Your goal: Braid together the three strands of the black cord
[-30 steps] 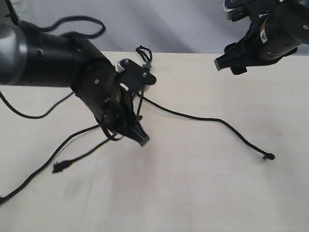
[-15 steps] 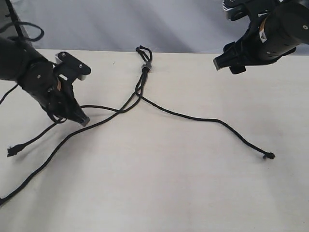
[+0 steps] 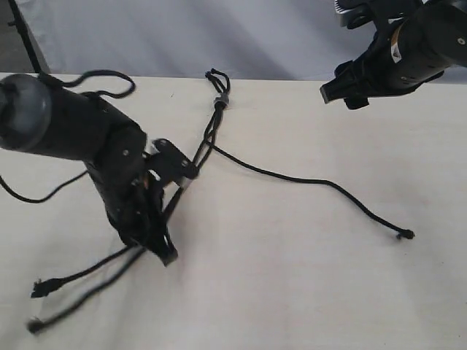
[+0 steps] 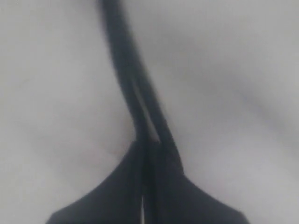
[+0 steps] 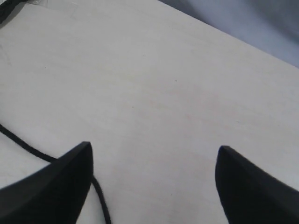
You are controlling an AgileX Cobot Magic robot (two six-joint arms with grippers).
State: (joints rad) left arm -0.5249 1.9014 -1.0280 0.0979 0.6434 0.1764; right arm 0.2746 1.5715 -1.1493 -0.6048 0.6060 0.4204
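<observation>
My left tool [image 3: 166,255] is low over the table [image 3: 292,292], clamped tight on two strands [image 4: 135,93] of the cord [image 3: 217,117]. Their tips trail toward the near-left corner. The third strand [image 3: 306,179] lies loose, running right from the knot [image 3: 221,100]. My right tool [image 5: 154,154] hangs raised, gaping wide and holding nothing.

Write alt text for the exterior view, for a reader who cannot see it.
The left gripper, shut on two strands of the black cord, sits low over the pale table. The third strand lies loose toward the right; the right gripper hangs open, holding nothing.
</observation>
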